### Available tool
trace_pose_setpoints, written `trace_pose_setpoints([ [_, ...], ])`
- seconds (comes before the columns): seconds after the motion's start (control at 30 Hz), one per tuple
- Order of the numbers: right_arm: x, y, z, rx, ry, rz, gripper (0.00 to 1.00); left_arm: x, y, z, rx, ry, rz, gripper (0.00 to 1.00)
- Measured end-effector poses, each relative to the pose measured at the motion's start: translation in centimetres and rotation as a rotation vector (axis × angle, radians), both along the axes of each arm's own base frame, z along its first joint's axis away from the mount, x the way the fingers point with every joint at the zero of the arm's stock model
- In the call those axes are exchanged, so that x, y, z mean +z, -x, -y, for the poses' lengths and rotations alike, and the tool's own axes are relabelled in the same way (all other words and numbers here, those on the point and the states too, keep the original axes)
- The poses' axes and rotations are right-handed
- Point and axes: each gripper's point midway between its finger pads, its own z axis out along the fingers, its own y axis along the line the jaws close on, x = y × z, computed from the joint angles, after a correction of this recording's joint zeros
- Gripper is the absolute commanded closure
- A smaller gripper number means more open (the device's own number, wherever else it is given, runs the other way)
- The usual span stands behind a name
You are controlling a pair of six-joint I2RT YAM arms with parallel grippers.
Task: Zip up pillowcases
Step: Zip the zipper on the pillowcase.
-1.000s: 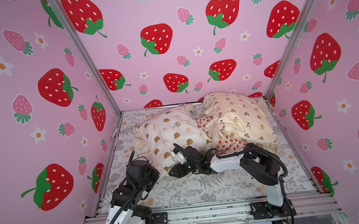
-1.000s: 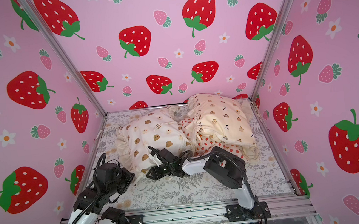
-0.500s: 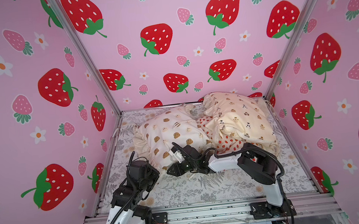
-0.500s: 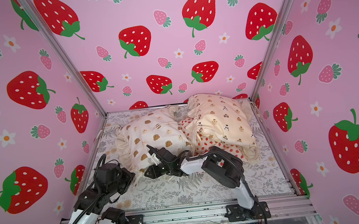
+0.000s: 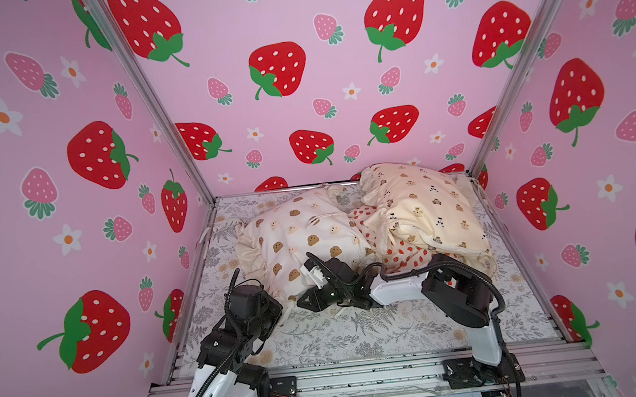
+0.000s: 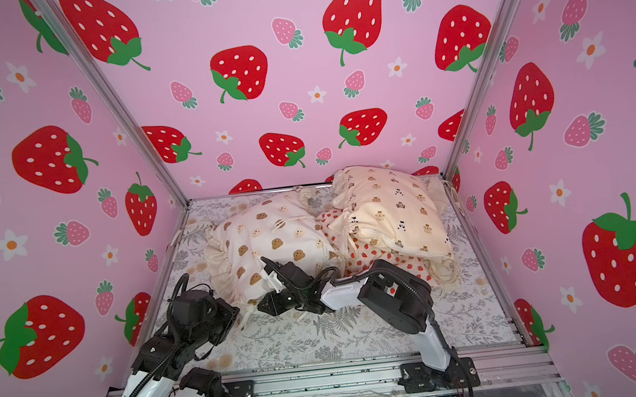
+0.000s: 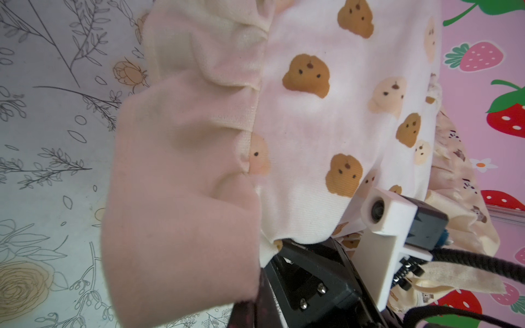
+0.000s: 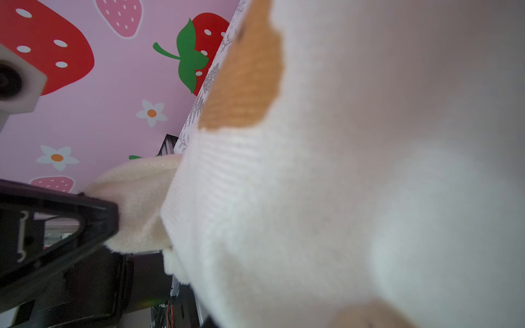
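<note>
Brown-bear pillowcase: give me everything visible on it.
The brown-bear pillowcase is white ribbed fabric with brown and tan bear faces and a cream frill. Stuffed, it lies on the fern sheet, against the strawberry pillowcase. The left gripper pinches its frill; the right gripper is at its near edge. No zipper shows.

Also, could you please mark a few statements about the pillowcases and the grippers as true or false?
The panda pillowcase lies on the strawberry pillowcase. True.
The brown-bear pillowcase touches the right wall. False: it lies left of the other two, apart from that wall.
The left gripper is shut on the brown-bear pillowcase's frill. True.
The right gripper is at the strawberry pillowcase. False: it is at the brown-bear pillowcase's near edge.
</note>
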Motion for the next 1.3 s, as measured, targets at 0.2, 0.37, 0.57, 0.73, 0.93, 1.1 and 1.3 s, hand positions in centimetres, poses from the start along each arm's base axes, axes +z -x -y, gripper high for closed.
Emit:
trace_pose_setpoints([
  [0.2,-0.1,0.0,0.2,-0.007,0.007,0.013,0.90,-0.2,0.1,-0.4,0.010,-0.018,-0.007,1.00],
  [0.37,0.2,0.2,0.5,-0.002,0.020,0.038,0.93,-0.4,0.1,-0.6,0.017,-0.032,-0.009,1.00],
  [0.57,1.0,0.9,0.9,0.008,0.043,0.087,0.96,-0.6,0.3,-0.6,-0.002,-0.050,-0.020,1.00],
  [0.73,0.6,1.1,1.3,0.003,0.078,0.111,0.97,-1.1,0.5,0.0,-0.045,-0.044,-0.051,0.77],
  [0.93,0.4,0.9,1.7,-0.007,0.107,0.123,0.97,-0.8,1.0,1.3,-0.108,-0.003,-0.043,0.51],
  [1.1,1.2,0.9,1.5,-0.007,0.104,0.141,0.97,-0.7,1.1,2.3,-0.132,0.030,-0.039,0.43],
  [1.3,1.7,1.3,1.1,0.003,0.105,0.155,0.97,-1.7,-0.1,2.9,-0.114,0.055,-0.049,0.43],
])
